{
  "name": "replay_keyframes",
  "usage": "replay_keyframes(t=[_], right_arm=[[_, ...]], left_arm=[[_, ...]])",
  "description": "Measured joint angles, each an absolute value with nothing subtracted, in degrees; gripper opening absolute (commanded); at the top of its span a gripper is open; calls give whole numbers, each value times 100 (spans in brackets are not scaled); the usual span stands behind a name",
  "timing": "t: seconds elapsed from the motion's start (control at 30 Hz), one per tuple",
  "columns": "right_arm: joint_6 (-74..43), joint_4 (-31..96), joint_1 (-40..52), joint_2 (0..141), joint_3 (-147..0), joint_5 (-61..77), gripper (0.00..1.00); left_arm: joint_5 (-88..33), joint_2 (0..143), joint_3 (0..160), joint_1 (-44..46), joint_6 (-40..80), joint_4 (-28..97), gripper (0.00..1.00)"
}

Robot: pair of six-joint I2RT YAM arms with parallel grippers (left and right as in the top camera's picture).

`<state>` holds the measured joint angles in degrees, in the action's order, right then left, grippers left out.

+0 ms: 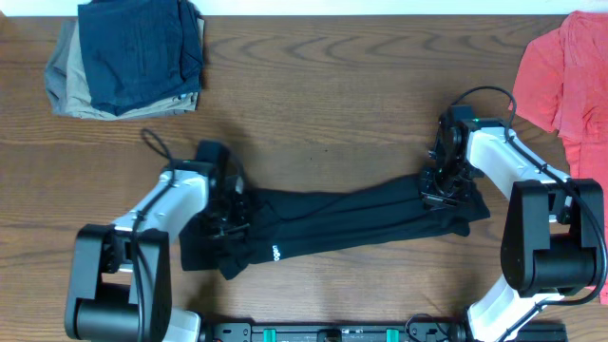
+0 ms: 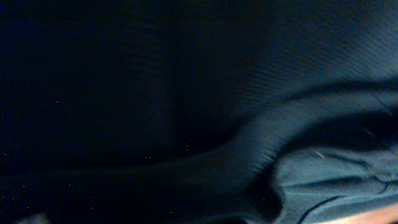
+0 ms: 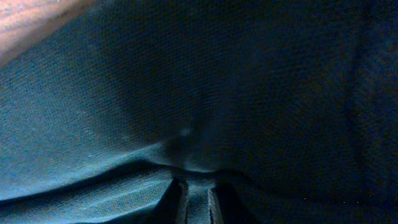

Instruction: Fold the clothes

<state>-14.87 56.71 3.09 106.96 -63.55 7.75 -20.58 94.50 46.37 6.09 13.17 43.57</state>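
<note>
Shirt (image 1: 351,220) lies as a narrow band, long axis running left-right.

Evenly bright and sharp overhead, with soft shadows; dim, murky and out of focus at both wrists, close against the black shirt (image 2: 186,93); grainy.

Blk shirt (image 1: 361,223) – thin matt fine-knit cloth, table (image 1: 332,95) – smooth wood-grain, low sheen

Your wooden table (image 1: 332,85) carries a black shirt (image 1: 351,223) bunched into a long strip at the near middle, folded clothes (image 1: 128,57) far left, a red shirt (image 1: 570,76) far right.
</note>
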Motion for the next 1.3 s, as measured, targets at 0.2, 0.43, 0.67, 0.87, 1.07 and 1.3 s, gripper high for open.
replay_keyframes(t=[0.2, 0.43, 0.67, 0.87, 1.07, 1.3], right_arm=[[-1732, 5566, 311, 10694, -6353, 873, 4], [-1914, 5638, 311, 10685, -6392, 969, 7], [-1844, 6316, 309, 10685, -7085, 827, 53], [-1603, 7284, 211, 10685, -8202, 325, 99], [-1627, 7452, -738, 10685, -8541, 23, 99], [-1406, 6947, -1833, 10685, -8040, 342, 99]], left_arm=[[-1953, 9450, 4661, 12, 1352, 4372, 6], [-1354, 9509, 4991, -617, 1354, 4602, 6], [-781, 9570, 5867, -1017, 1352, 5229, 6], [-683, 9568, 6499, -1020, 1352, 5798, 6], [-718, 9459, 6707, -1017, 1354, 6252, 6], [-1210, 9188, 6722, -1020, 1354, 6296, 79]])
